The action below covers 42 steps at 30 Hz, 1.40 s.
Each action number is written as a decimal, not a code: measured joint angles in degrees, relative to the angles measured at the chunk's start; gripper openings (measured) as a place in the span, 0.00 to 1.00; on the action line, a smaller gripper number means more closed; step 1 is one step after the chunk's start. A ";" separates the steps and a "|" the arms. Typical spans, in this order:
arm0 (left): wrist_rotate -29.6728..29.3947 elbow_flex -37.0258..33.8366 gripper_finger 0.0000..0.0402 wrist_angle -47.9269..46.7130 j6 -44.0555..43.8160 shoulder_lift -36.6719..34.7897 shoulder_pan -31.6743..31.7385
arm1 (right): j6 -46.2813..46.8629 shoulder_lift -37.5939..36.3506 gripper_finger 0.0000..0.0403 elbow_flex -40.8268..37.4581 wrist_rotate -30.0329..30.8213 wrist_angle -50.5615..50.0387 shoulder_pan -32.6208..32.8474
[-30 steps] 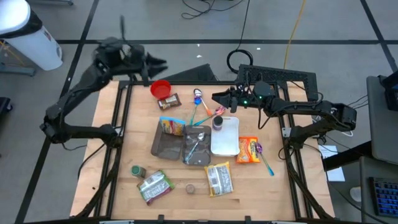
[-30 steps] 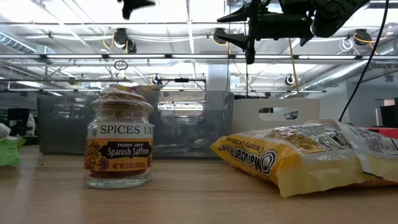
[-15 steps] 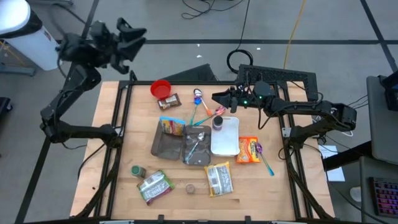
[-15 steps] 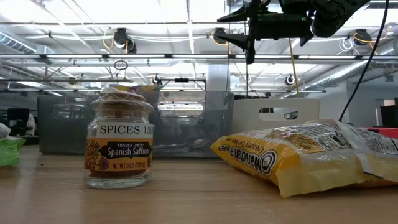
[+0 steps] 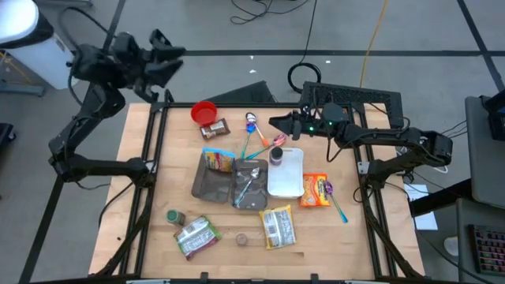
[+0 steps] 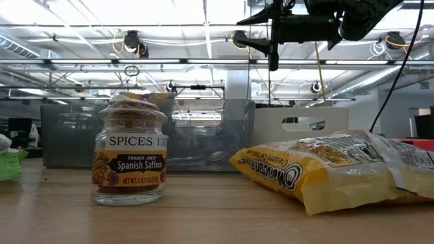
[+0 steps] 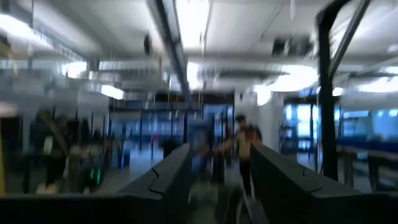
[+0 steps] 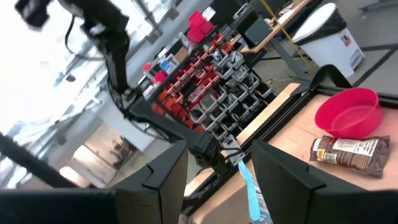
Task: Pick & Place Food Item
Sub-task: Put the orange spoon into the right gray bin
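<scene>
Several food packets lie flat on the wooden table [image 5: 150, 197]: a brown one [image 5: 215, 128], an orange one [image 5: 316, 190], a yellow-white one [image 5: 278, 226] and a green one [image 5: 196, 237]; a yellow-and-blue one is in the grey tray. In the low view, a saffron spice jar [image 6: 130, 156] stands upright beside the yellow-white packet [image 6: 325, 169]. My left gripper [image 5: 172, 52] is open, raised high beyond the table's far left corner, with nothing between its fingers [image 7: 168, 177]. My right gripper [image 5: 274, 125] is open too, hovering over the far middle of the table, above a blue spoon [image 8: 249, 186].
A red bowl [image 5: 204, 112] sits at the far edge. A grey tray [image 5: 217, 185] and a white tray [image 5: 286, 172] fill the middle. Small jars [image 5: 175, 217] [image 5: 277, 155] and spoons [image 5: 251, 134] stand around them. A white bin [image 5: 31, 39] is off the table's far left.
My left gripper has risen from high above the table's far left corner. It has swung toward the left and far side and tipped its fingers upward, leaving the low view. It has stayed open. My right arm has kept still.
</scene>
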 joint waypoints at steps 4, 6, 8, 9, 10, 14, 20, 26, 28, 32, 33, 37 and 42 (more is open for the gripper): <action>-1.77 -0.02 0.43 -15.10 7.83 -0.77 -0.10 | 0.53 0.00 0.42 0.00 0.33 0.09 -0.02; -4.32 -0.02 0.43 -21.78 10.99 -1.42 -0.35 | -0.47 0.00 0.42 0.00 0.24 0.09 0.00; -7.23 -0.02 0.43 -28.33 14.07 -2.52 -0.48 | -0.27 0.00 0.42 0.00 0.19 0.09 0.00; -8.76 -0.02 0.43 -31.41 15.56 -3.19 -0.48 | 0.09 0.00 0.42 0.00 0.19 0.09 0.00; -10.25 -0.02 0.43 -34.03 16.98 -3.92 -0.48 | 0.31 0.00 0.42 0.00 0.19 0.04 0.00; -13.79 -0.02 0.43 -42.45 18.55 -7.00 -0.48 | -0.29 0.00 0.42 0.00 0.19 -0.02 0.00; -13.81 -0.02 0.43 -52.78 17.44 -11.52 -0.50 | -0.34 0.00 0.42 0.00 0.23 -0.02 0.00; -13.85 -0.02 0.43 -64.91 15.62 -13.84 -0.49 | -3.09 0.00 0.42 0.00 0.35 -0.02 0.00; -13.98 -0.02 0.43 -67.81 15.40 -13.86 -0.49 | -3.44 0.00 0.42 0.00 0.41 -0.02 -0.02; -16.51 -0.60 0.43 -70.21 14.26 -13.79 -0.50 | -3.34 0.01 0.42 0.87 2.13 -1.49 -0.59; -17.20 -1.05 0.43 -70.01 13.99 -13.79 -0.48 | -3.61 0.02 0.42 1.91 2.53 -2.96 -0.74; -19.34 -3.17 0.43 -67.37 13.72 -13.40 -0.50 | -10.13 0.37 0.42 10.20 3.23 -16.57 -0.70; -20.28 -7.36 0.43 -61.94 13.35 -12.37 -0.48 | -17.41 4.50 0.42 25.05 3.17 -38.03 -1.49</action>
